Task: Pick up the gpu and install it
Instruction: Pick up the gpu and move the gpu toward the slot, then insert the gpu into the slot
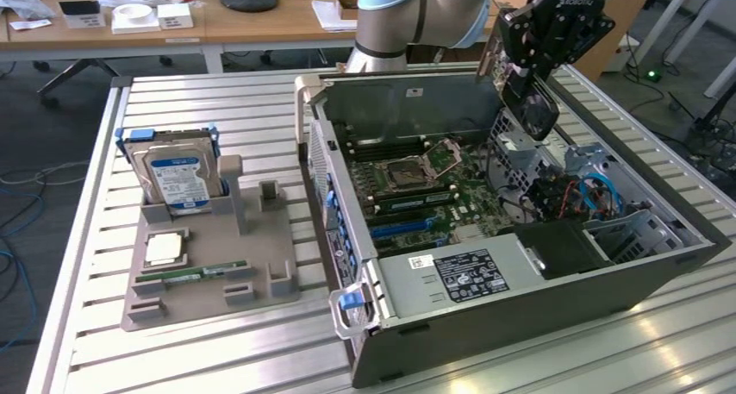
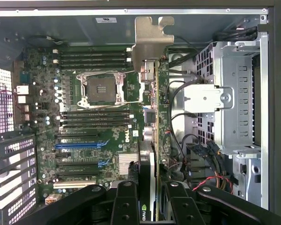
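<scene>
Count on the table (image 1: 207,342): one computer case (image 1: 495,278), one grey tray (image 1: 202,303), one arm (image 1: 420,10) with one gripper (image 1: 523,75), one graphics card (image 1: 539,111).

The case lies open on its side toward the exterior view's right edge of the table. The tray sits well apart from it, toward the exterior view's left edge.

On the tray:
- one hard drive (image 1: 178,183) with a blue-white label, upright in its stand at the far end; something with blue rails stands behind it, cannot tell what
- one processor (image 1: 162,249), lying flat
- one memory stick (image 1: 190,276), just beside the processor on the near side

Inside the case:
- one motherboard (image 2: 107,140)
- one open processor socket (image 2: 102,86)
- one blue slot seen from the wrist view
- one metal drive cage (image 2: 234,93)

The gripper (image 2: 152,206) is partly closed, one finger on each flat face of the graphics card (image 2: 150,154). The card hangs in the air on edge above the open case, over the case's far end near the table's far edge. It touches nothing inside.

Look of the card: thin and flat. Seen edge-on from the wrist view it shows a green board edge with a black cover on one face. A small green logo sits on the cover next to a finger. A silver bracket (image 2: 147,40) with a bent tab sits on the end farthest from the gripper.
</scene>
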`<act>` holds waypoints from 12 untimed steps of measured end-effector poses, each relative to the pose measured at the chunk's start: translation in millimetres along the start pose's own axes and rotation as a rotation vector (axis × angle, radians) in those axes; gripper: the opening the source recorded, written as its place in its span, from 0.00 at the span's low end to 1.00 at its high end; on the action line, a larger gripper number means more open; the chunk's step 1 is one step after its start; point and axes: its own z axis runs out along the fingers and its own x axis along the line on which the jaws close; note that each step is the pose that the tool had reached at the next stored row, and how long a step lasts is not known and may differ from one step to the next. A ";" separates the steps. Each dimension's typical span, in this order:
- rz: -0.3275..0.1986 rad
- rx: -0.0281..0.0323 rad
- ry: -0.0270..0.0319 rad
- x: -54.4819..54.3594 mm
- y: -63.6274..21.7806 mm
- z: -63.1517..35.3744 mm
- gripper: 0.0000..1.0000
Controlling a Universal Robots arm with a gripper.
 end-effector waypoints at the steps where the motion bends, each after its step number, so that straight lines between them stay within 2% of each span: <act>1: 0.000 0.0001 0.0000 0.0 0.0 0.2 0.27; 12: 0.000 -0.0001 0.0000 0.0 -0.1 1.7 0.27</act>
